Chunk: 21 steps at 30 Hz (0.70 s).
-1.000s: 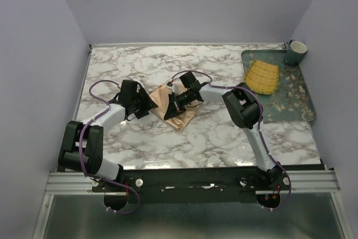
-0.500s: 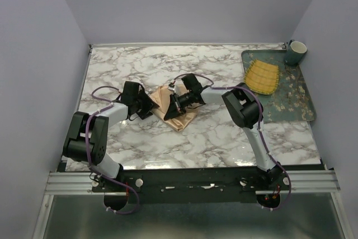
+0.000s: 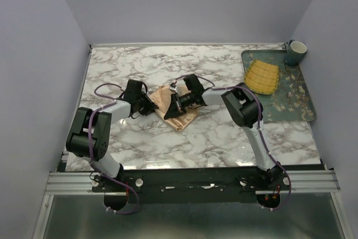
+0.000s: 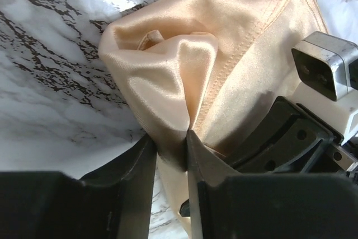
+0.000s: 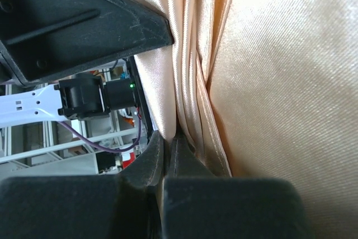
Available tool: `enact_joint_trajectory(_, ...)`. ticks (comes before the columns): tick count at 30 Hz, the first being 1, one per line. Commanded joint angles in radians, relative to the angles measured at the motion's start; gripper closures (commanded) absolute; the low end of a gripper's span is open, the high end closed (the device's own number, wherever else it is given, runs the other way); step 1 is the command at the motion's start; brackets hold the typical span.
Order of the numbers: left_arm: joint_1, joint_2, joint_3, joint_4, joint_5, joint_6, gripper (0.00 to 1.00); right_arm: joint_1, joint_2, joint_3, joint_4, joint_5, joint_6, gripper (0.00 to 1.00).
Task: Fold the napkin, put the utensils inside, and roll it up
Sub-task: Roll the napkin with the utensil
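The peach-orange napkin (image 3: 179, 117) lies bunched in the middle of the marble table, with both grippers at its left part. My left gripper (image 3: 150, 106) comes in from the left. In the left wrist view its fingers (image 4: 170, 141) pinch a raised fold of the napkin (image 4: 184, 54), the cloth touching both pads. My right gripper (image 3: 170, 111) reaches in from the right and is shut on a layered hem of the napkin (image 5: 279, 82), with the tips (image 5: 166, 138) pressed together on thin cloth. No utensils are in view.
A teal tray (image 3: 291, 102) sits at the right edge of the table, with a yellow checked cloth (image 3: 262, 76) on it and a dark mug (image 3: 295, 52) at its far corner. The two grippers sit very near each other; the right wrist camera (image 4: 327, 65) is just beside my left fingers.
My left gripper has slid right to the napkin's left edge and its fingers have narrowed onto a fold. The right gripper has stayed shut, turning slightly.
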State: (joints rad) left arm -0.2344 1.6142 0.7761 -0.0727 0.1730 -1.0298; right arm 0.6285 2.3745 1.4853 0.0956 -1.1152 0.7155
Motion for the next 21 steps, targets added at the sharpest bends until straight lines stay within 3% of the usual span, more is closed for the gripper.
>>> enact_joint_trajectory(1, -0.013, 0.021, 0.025, -0.042, -0.069, 0.059, 0.72, -0.007, 0.029, -0.023, -0.023, 0.0, -0.004, 1.0)
enact_joint_trajectory(2, -0.014, 0.021, 0.028, -0.045, -0.07, 0.063, 0.79, -0.006, 0.028, -0.02, -0.039, 0.003, -0.013, 1.0)
enact_joint_trajectory(8, -0.028, 0.012, 0.049, -0.082, -0.086, 0.066, 1.0, -0.007, 0.011, 0.049, -0.266, 0.084, -0.186, 0.99)
enact_joint_trajectory(14, -0.052, 0.012, 0.083, -0.139, -0.102, 0.048, 1.0, -0.001, -0.049, 0.144, -0.542, 0.27, -0.39, 0.92)
enact_joint_trajectory(21, -0.074, 0.042, 0.133, -0.231, -0.087, -0.013, 1.0, 0.063, -0.201, 0.172, -0.701, 0.617, -0.519, 0.56)
